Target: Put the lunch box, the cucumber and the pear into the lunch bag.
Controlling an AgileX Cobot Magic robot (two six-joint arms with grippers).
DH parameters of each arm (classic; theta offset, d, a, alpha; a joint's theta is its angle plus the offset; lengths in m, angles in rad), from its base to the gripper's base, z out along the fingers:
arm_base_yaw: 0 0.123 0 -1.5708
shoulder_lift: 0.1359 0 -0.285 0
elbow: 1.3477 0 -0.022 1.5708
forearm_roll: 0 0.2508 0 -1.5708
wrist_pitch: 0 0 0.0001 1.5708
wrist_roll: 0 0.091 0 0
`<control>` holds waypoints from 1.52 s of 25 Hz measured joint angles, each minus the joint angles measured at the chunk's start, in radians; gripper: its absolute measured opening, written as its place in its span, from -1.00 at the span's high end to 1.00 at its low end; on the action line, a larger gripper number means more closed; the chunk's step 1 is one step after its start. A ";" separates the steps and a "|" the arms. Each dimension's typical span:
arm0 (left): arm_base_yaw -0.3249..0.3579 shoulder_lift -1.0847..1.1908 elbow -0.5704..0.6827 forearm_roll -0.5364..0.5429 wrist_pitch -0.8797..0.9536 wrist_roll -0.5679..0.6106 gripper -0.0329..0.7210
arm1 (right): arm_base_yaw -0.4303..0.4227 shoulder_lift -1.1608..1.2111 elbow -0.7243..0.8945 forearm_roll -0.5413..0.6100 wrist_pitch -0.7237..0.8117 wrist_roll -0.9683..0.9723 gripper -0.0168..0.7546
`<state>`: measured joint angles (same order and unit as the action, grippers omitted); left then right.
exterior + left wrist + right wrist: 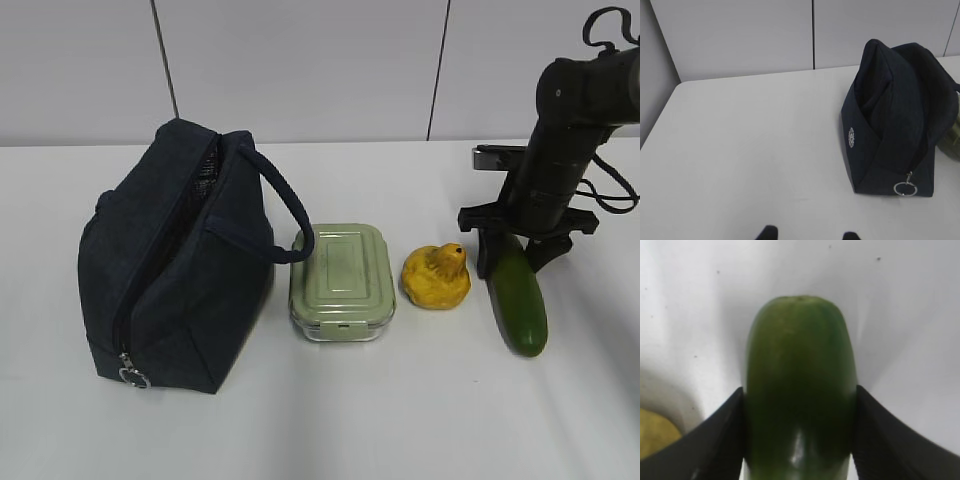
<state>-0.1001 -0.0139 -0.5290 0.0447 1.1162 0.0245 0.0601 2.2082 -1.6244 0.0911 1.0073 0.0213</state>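
Observation:
The navy lunch bag [175, 270] stands at the left with its zipper open along the top; it also shows in the left wrist view [895, 115]. Right of it sit the green-lidded lunch box [340, 275] and the yellow pear [436, 277]. At the far right the dark green cucumber [520, 300] lies on the table. My right gripper [515, 262] straddles its far end. In the right wrist view both fingers press the sides of the cucumber [800, 365], so the right gripper [800, 435] is shut on it. My left gripper [809, 235] is open and empty, well left of the bag.
A silver ring pull [904, 188] hangs at the bag's near lower corner. The bag's loop handle [285, 215] leans over toward the lunch box. The pear [655, 432] lies close to the left of the right gripper's left finger. White table [400, 400], grey wall behind.

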 joint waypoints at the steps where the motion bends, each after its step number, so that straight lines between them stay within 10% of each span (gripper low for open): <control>1: 0.000 0.000 0.000 0.000 0.000 0.000 0.27 | 0.000 0.000 -0.002 0.000 0.000 0.000 -0.16; 14: 0.000 0.261 -0.081 -0.127 -0.103 0.014 0.26 | 0.000 0.000 -0.088 -0.002 0.076 -0.010 -0.16; 28: 0.001 1.157 -0.360 -0.616 -0.204 0.423 0.07 | 0.000 -0.018 -0.108 0.043 0.089 0.012 -0.15; 38: 0.002 1.400 -0.464 -0.628 -0.211 0.503 0.06 | 0.000 -0.025 -0.108 0.036 0.096 0.012 -0.15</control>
<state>-0.0982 1.3859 -0.9934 -0.5829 0.9056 0.5276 0.0601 2.1831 -1.7329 0.1270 1.1034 0.0336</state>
